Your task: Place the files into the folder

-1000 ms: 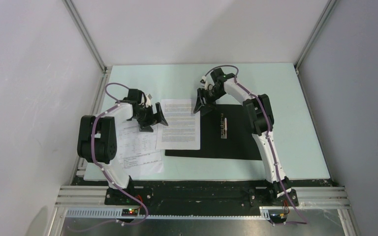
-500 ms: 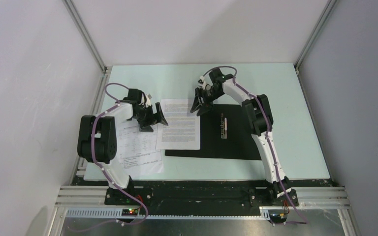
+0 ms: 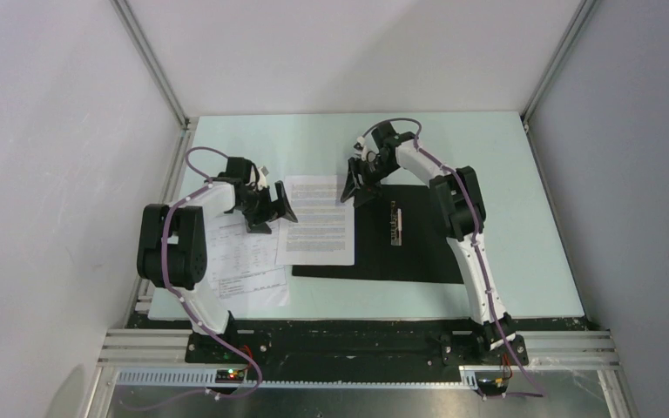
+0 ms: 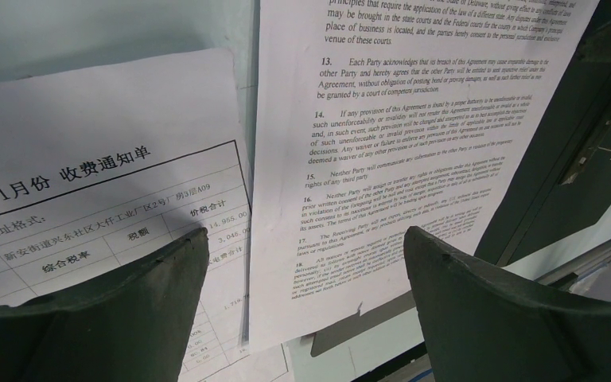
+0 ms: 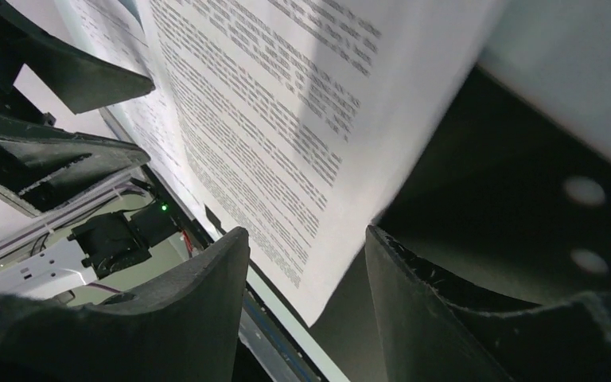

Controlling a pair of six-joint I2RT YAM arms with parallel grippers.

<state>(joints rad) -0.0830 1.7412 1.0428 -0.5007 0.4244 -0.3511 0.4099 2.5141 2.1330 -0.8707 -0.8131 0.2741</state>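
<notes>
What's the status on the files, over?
Left gripper open, empty. Right gripper open at text sheet far corner. Text sheet on folder, left side; form sheet outside. Nothing blocking.

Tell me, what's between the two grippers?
A printed sheet, lying partly on the open folder, sits between the left gripper and right gripper, seen in the top view.

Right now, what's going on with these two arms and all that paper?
It's a filing job. A black folder lies open on the table, with one printed sheet resting partly on its left half. The right tool hangs open at that sheet's far corner. The left tool hangs open by the sheet's left edge, over more papers lying beside the folder. Neither tool is holding anything.
</notes>
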